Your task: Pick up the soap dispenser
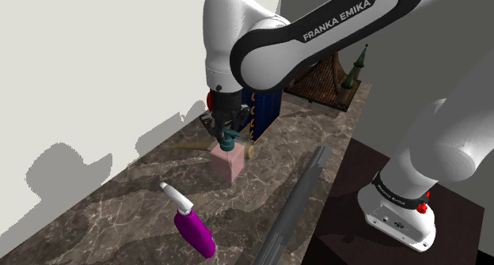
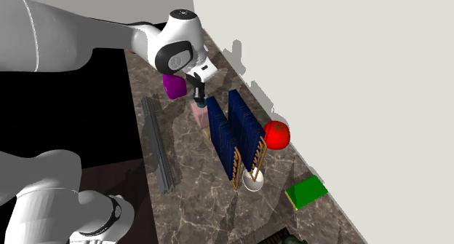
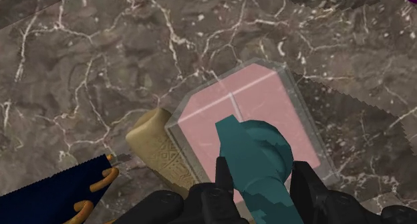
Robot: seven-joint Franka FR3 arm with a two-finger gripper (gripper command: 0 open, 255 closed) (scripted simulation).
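The soap dispenser (image 1: 228, 164) has a pink square body and a teal pump head, and it stands upright on the dark marble counter (image 1: 119, 216). My black gripper (image 1: 227, 135) comes down onto it from above, and its fingers clasp the teal pump (image 3: 257, 156) from both sides. In the wrist view the gripper (image 3: 262, 182) sits right over the pink body (image 3: 267, 99). From the second exterior view the dispenser (image 2: 200, 115) is partly hidden under the gripper (image 2: 198, 100), beside the blue racks.
A purple spray bottle (image 1: 194, 232) lies on the counter nearer the shoulder camera. Two dark blue racks (image 2: 233, 130) stand close beside the dispenser, with a tan wooden piece (image 3: 157, 146) against its base. A long grey bar (image 1: 297, 200) lies along the counter edge. A red apple (image 2: 276, 135), a white cup (image 2: 253, 179) and a green book (image 2: 306, 191) lie farther along.
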